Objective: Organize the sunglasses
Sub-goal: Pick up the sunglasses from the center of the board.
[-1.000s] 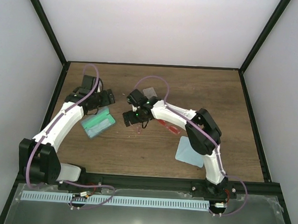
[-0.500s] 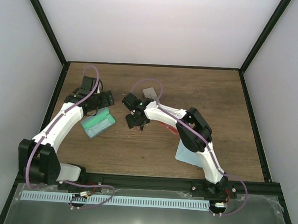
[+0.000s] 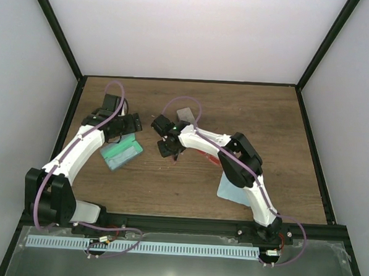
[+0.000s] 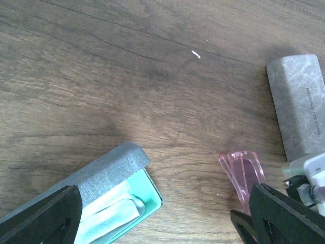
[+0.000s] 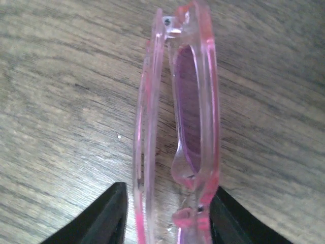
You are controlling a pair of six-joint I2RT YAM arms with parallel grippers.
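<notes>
On the table, an open case lies left, just before the left hand. To its right, at centre, the pink sunglasses sit between the right hand's fingers. A closed case lies behind them, and a cloth lies nearer, to the right.

We've got two pairs of sunglasses here, one red. The other pair: see-through pink plastic frame, purplish tinted lenses, thin pink arms. They're folded shut, arms tucked against the front, and they seem to rest on edge on the wood rather than flat. They lie close to the grey case, on its near side and not touching it, with a black finger of the right gripper on either side.
</notes>
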